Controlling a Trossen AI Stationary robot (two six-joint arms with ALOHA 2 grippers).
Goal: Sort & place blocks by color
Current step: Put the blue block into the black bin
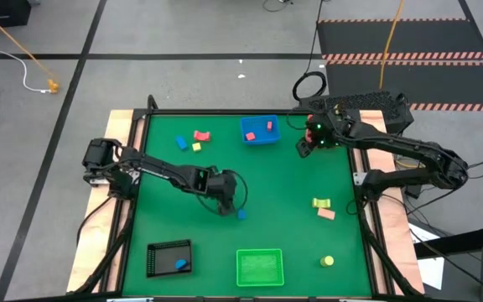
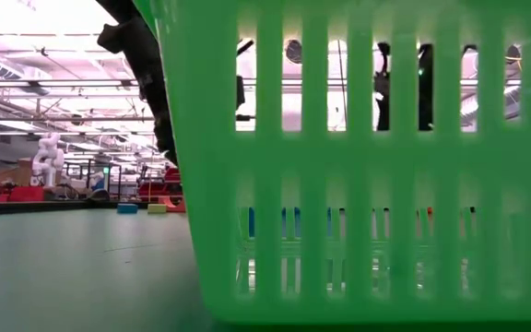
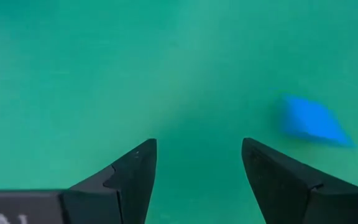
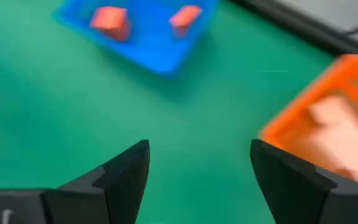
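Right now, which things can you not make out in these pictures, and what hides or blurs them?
- Low view: the green tray fills the picture; blocks behind its slats are only coloured slivers.
- High view: the orange tray, seen by the right wrist view, is hidden under the right gripper.
- Right wrist view: that tray is blurred and cut off by the edge.
- Left wrist view: the blue block is blurred; shape unclear.

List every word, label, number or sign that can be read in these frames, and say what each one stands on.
None can be read in any view.
Left gripper: pale marks on its housing, cut off by the frame edge, unreadable.
Right gripper: similar pale marks on its housing, cut off, unreadable.
Trays, blocks and green table: no lettering visible.
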